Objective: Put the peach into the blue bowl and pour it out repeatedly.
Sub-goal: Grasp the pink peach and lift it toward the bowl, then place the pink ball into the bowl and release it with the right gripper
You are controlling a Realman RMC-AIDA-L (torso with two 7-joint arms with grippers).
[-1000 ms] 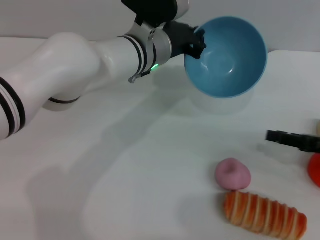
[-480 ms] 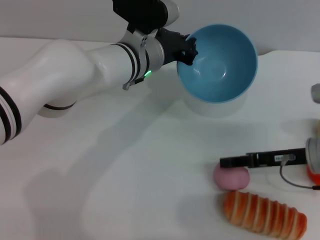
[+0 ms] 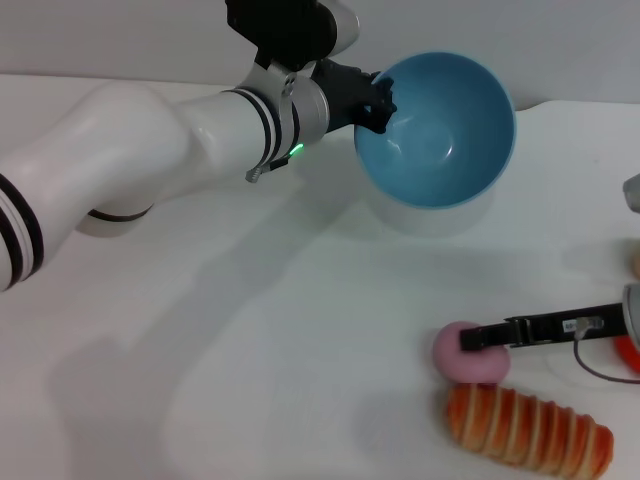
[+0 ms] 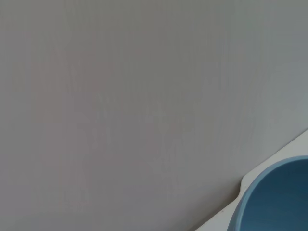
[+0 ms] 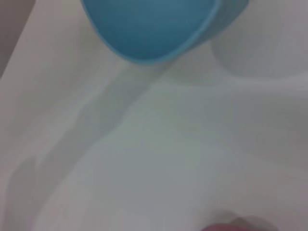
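Two arms were at work over the white table. The left claw was clamped on the far-left rim of the blue bowl, holding it up off the table at the far side and tipped so that its open, empty inside faced the near side. A pale shadow lay on the table under it.

The peach rested on the table at the near right, well apart from the bowl. The right claw reached in from the right edge, low over the table, with a dark finger lying across the top of the peach and its tip on the fruit. I cannot tell whether that claw was apart or together, since only one finger showed.

Just nearer than the peach lay a long orange-striped bread, touching or almost touching it. A red-orange object sat at the right edge, partly hidden behind the right arm.

In the right wrist view the bowl's inside filled the far part, and a sliver of the pink fruit showed at the frame edge.
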